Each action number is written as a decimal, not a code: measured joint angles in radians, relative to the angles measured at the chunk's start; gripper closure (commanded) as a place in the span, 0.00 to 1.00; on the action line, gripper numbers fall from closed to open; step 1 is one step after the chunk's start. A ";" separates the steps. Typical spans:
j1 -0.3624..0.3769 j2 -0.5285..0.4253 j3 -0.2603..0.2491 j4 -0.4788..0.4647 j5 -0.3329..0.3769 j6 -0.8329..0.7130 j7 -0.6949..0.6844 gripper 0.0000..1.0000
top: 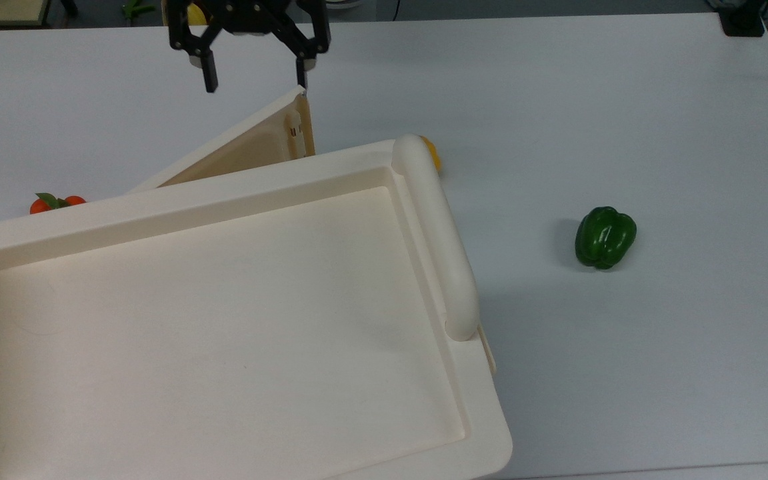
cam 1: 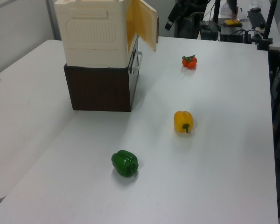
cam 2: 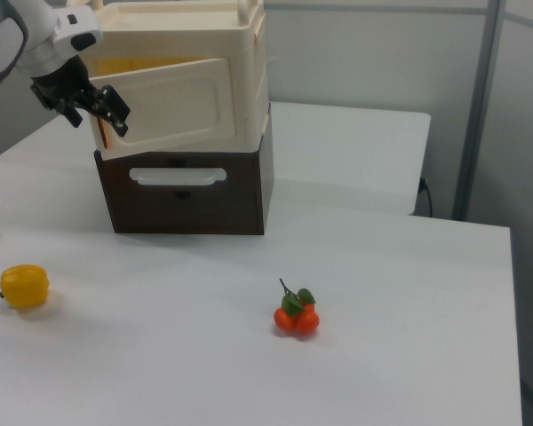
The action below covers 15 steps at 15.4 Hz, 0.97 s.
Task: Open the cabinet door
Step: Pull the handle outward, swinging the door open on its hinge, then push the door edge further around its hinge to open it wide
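Top view: gripper [top: 254, 75] spread wide, holding nothing. Cabinet door [top: 251, 143] partly swung out from cabinet top [top: 224, 320]; its free edge touches neither finger. We judge further swing goes toward the top view's upper left.

My table [cam 1: 233, 140]: white, flat. Cabinet [cam 1: 101, 86] sits on it, at 10 o'clock in left view, dark brown base down. Green pepper [cam 1: 125, 163] on table near 6 o'clock. Yellow pepper [cam 1: 183, 121] right of centre, at 3 o'clock. Tomatoes [cam 1: 189, 61] at 1 o'clock, well apart from both peppers.
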 measured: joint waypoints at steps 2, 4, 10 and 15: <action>-0.015 -0.009 -0.001 0.001 0.001 -0.003 0.003 0.00; -0.014 -0.011 -0.001 0.003 0.006 -0.003 0.008 0.00; 0.034 0.000 0.012 0.020 0.015 0.003 0.104 0.00; 0.043 0.044 0.007 0.035 0.015 0.088 0.148 0.00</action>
